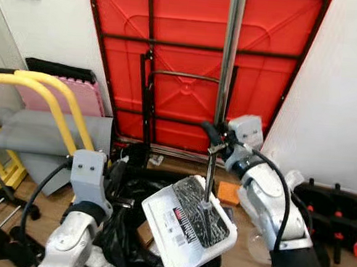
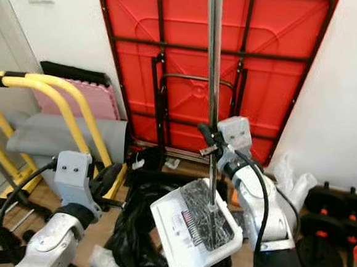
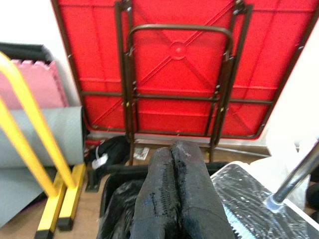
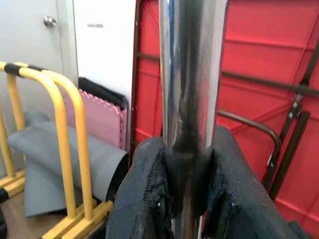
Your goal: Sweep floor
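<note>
A white dustpan [image 1: 187, 224] with a dark panel under shiny clear film hangs tilted over an open black rubbish bag [image 1: 128, 228] on the wooden floor. Its long silver pole [image 1: 228, 63] rises straight up in front of me. My right gripper [image 1: 213, 142] is shut on the pole a little above the pan; in the right wrist view both black fingers [image 4: 147, 194] clamp the shiny pole [image 4: 189, 89]. My left gripper [image 1: 116, 175] is low at the bag's left rim, and its fingers [image 3: 174, 189] are pressed together with nothing visible between them.
A red folded table [image 1: 189, 78] leans on the wall straight ahead. At the left are a yellow tube frame [image 1: 63, 100], a rolled grey mat [image 1: 36, 134] and pink foam mats [image 1: 89, 95]. Black dumbbells [image 1: 333, 214] lie at the right, an orange block [image 1: 228, 192] by the pan.
</note>
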You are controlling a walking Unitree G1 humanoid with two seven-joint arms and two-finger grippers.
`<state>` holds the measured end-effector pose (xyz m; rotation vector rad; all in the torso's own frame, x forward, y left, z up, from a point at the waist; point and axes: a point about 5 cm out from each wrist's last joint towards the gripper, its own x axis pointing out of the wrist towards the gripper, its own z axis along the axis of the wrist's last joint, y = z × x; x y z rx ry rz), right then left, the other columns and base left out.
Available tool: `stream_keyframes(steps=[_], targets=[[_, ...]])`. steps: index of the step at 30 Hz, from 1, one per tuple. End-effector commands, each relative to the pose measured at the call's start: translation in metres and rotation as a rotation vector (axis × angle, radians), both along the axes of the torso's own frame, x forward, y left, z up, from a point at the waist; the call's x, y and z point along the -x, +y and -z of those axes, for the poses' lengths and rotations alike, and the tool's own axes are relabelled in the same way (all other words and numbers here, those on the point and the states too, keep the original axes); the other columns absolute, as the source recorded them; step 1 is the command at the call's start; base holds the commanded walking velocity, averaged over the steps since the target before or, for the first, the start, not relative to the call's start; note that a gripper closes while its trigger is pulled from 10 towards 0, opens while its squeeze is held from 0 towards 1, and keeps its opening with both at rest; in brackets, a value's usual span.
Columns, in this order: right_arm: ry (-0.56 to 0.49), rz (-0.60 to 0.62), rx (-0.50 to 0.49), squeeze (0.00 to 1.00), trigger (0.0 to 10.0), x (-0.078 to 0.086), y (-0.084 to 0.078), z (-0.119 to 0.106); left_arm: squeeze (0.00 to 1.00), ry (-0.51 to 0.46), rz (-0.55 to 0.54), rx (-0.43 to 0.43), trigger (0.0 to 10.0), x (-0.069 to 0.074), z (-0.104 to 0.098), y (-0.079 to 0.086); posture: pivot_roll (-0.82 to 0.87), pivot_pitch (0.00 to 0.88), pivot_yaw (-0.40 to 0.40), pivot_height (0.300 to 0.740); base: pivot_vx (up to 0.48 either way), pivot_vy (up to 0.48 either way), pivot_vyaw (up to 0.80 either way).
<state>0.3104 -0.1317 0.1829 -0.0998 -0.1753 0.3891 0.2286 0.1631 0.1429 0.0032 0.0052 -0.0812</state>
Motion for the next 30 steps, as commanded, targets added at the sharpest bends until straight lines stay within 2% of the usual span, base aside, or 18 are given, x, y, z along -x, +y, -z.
stream_keyframes(steps=[1, 3, 6, 11, 23, 24, 30], targets=[[-0.064, -0.002, -0.021, 0.0, 10.0, 0.003, 0.0, -0.015, 0.0, -0.005, 0.015, -0.001, 10.0, 0.002, 0.001, 0.001, -0.03, 0.0, 0.011, 0.74, 0.0, 0.0, 0.0], [-0.061, 0.002, -0.018, 0.0, 10.0, 0.003, -0.001, -0.014, 0.0, -0.017, 0.046, -0.005, 10.0, 0.003, -0.001, -0.002, -0.03, 0.0, 0.011, 0.74, 0.48, 0.0, 0.0], [-0.059, 0.005, -0.016, 0.0, 10.0, 0.003, -0.002, -0.013, 0.0, -0.014, 0.036, -0.003, 10.0, 0.002, 0.0, -0.001, -0.03, 0.0, 0.013, 0.74, 0.463, 0.0, 0.0], [-0.052, 0.013, -0.014, 0.0, 10.0, 0.004, -0.003, -0.011, 0.0, 0.013, -0.005, -0.016, 10.0, -0.001, 0.005, 0.003, -0.03, 0.0, 0.014, 0.74, 0.0, 0.0, 0.0], [-0.036, 0.037, 0.005, 0.0, 10.0, 0.005, -0.009, -0.006, 0.0, 0.026, -0.014, -0.019, 10.0, 0.0, 0.011, 0.006, -0.03, 0.0, 0.013, 0.74, 0.0, 0.0, 0.0], [-0.032, 0.039, 0.007, 0.0, 10.0, 0.006, -0.01, -0.005, 0.0, 0.046, -0.022, -0.041, 10.0, 0.0, 0.015, 0.006, -0.03, 0.0, 0.011, 0.74, 0.0, 0.0, 0.0], [-0.024, 0.051, 0.011, 0.0, 10.0, 0.007, -0.012, -0.004, 0.0, 0.075, -0.03, -0.02, 10.0, -0.001, 0.02, 0.006, -0.03, 0.0, 0.009, 0.74, 0.0, 0.0, 0.0]])
